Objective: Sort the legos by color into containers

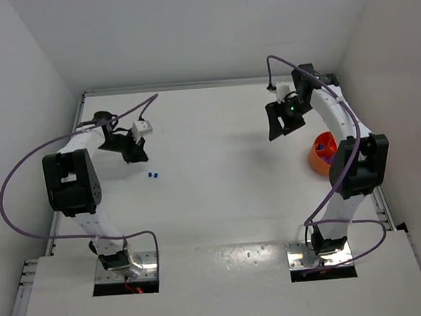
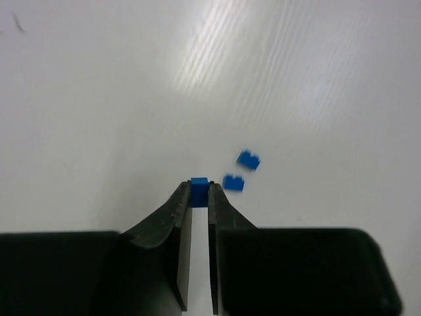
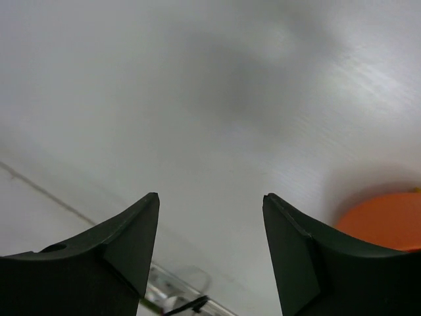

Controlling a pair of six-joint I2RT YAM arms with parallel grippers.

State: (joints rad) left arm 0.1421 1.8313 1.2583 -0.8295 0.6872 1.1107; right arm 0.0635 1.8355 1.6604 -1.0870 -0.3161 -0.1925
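Starting at the near edge of the white table (image 1: 217, 143), both arms rise from their bases and reach away across the surface. A little way out on the left lie two loose blue bricks (image 1: 154, 176), side by side but not touching, flat on the bare tabletop; the left wrist view shows them (image 2: 241, 171) just to the right of the fingertips and slightly blurred. Beyond them in the top view, the left gripper (image 2: 200, 191) is clamped on a third blue brick (image 2: 199, 182), its two dark fingers pinching the brick at their very tips with only a narrow slit between them. How high this brick is above the table cannot be told. On the right side, the round orange tub (image 1: 316, 161) stands on the table, partly hidden behind the right arm; something blue shows inside it, though which compartment is unclear. Farther back, the right gripper (image 3: 210, 195) hangs over bare table with its jaws spread wide and nothing between them, the tub's orange wall (image 3: 385, 220) showing past its right finger.
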